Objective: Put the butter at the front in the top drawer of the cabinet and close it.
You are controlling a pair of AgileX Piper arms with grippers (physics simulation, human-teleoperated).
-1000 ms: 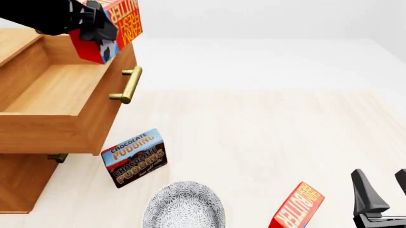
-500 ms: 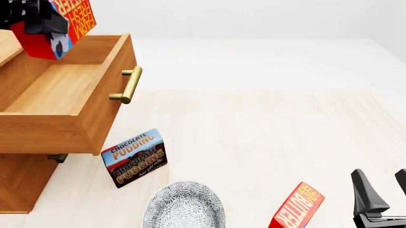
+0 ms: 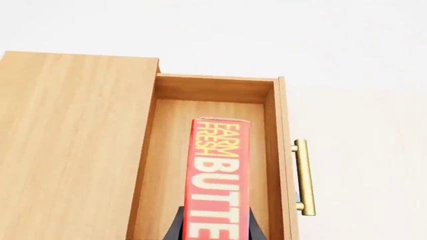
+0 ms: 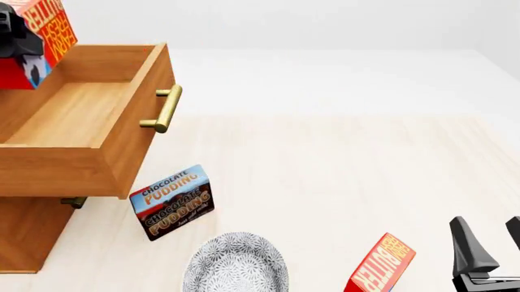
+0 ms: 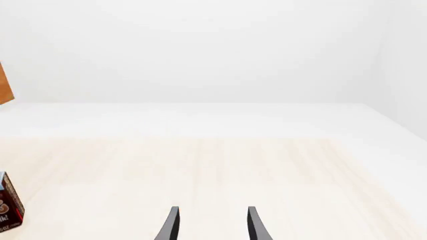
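Note:
My left gripper [image 4: 14,41] is shut on a red-and-orange butter box [image 4: 47,25] at the top left edge of the front view, above the far left part of the open top drawer [image 4: 134,137]. In the left wrist view the butter box [image 3: 217,180] hangs between the dark fingers [image 3: 175,227] over the drawer's bare wooden floor [image 3: 170,150]. The drawer is pulled out of the cabinet [image 4: 28,234], and its brass handle [image 4: 167,108] faces right. A look-alike butter box [image 4: 380,264] stands tilted at the near edge. My right gripper [image 4: 494,249] is open and empty beside it.
A brown-and-blue Chocolate Pudding box [image 4: 172,201] stands just right of the cabinet, below the open drawer's front. A grey patterned bowl [image 4: 235,264] sits at the near edge. The lower drawer's handle [image 4: 73,201] peeks out under the open drawer. The cabinet top [image 3: 73,150] lies beside the drawer.
My left gripper has carried the butter box leftward from above the drawer's front edge to over its far left side, partly out of the front view. The right arm stayed still.

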